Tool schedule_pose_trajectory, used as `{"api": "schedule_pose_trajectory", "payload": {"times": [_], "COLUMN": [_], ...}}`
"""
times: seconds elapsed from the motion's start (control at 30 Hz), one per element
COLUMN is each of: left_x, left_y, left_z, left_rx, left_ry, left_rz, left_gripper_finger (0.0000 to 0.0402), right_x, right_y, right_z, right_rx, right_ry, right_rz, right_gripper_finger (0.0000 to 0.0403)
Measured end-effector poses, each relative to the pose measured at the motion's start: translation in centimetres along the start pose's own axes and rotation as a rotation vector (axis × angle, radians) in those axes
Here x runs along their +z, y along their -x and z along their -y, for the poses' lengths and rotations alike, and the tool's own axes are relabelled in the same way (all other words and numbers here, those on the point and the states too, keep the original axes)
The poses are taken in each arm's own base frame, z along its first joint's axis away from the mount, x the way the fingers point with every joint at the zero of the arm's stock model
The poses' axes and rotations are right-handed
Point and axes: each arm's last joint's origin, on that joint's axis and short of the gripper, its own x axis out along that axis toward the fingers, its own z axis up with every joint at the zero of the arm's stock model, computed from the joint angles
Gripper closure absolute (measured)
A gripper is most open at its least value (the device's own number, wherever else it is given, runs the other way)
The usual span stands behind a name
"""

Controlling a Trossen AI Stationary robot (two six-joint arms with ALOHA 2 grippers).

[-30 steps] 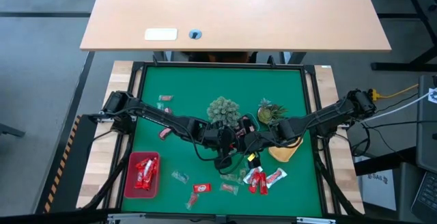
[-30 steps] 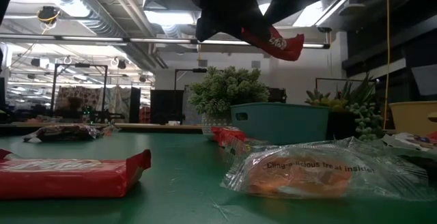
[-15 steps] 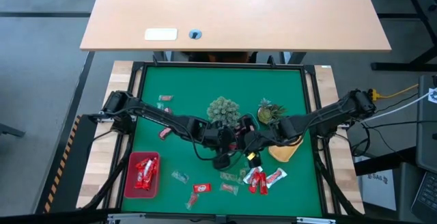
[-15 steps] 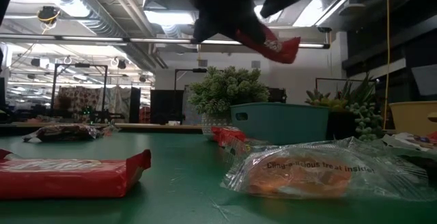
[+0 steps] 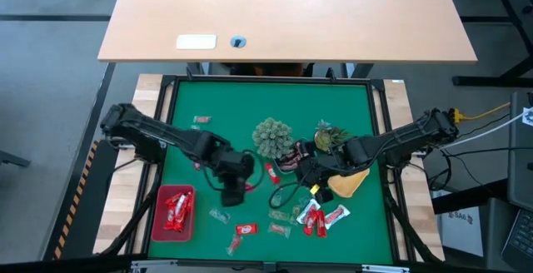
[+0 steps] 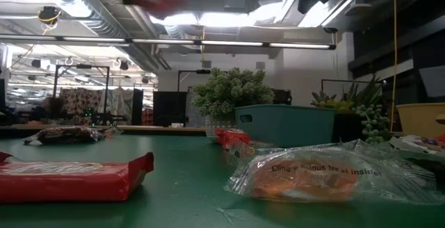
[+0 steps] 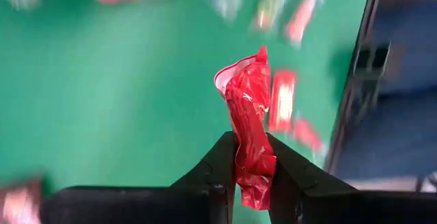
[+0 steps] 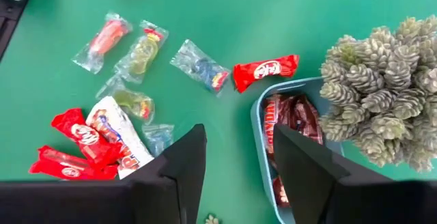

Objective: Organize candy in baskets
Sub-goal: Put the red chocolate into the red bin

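Leftmost, the red basket (image 5: 174, 213) sits near the tabletop's (image 5: 225, 115) front-left corner, already holding red candy. Just right of it the left gripper (image 7: 251, 161) hangs above the green felt, clenched on a red bar (image 7: 249, 132) that stands up between its fingers. The pinch looks narrow and low on the wrapper, so my guess is that a quick swing could let the slick foil slip out short of the basket, or drop it on the rim.

Further right, the blue basket (image 8: 263, 132) holds brown bars beside a spiky plant (image 8: 382, 94), and the right gripper (image 8: 239, 157) hovers there released and empty. Loose sweets (image 5: 318, 217) lie at the front; the yellow basket (image 5: 350, 183) is rightmost.

Beyond the felt stands a bare wooden desk (image 5: 283, 15); the low view shows an open workshop with ceiling ducts.
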Motion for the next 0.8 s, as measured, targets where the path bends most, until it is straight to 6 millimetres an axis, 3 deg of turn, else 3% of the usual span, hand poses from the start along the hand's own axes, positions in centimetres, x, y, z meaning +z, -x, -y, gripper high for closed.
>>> {"api": "schedule_pose_trajectory", "payload": {"times": [0.13,0.37,0.8], "left_x": [-2.8,-7.4,-13.1], "left_y": [1.6,2.4,2.6], "left_z": [0.4,1.2,4.9], "left_rx": [0.04,0.24,0.347], "left_ry": [0.03,0.125,0.189], "left_rz": [-0.124,-0.351,-0.376], "left_gripper_finger": [0.0351,0.0351,0.0351], "right_x": [0.0,-0.1,-0.1], "right_y": [0.0,0.0,0.0], "right_z": [0.0,0.0,0.0], "right_rx": [-0.002,-0.001,-0.002], "right_ry": [0.0,0.001,0.001], "right_rz": [-0.001,-0.01,-0.01], "right_gripper_finger": [0.0233,0.0233,0.0233]}}
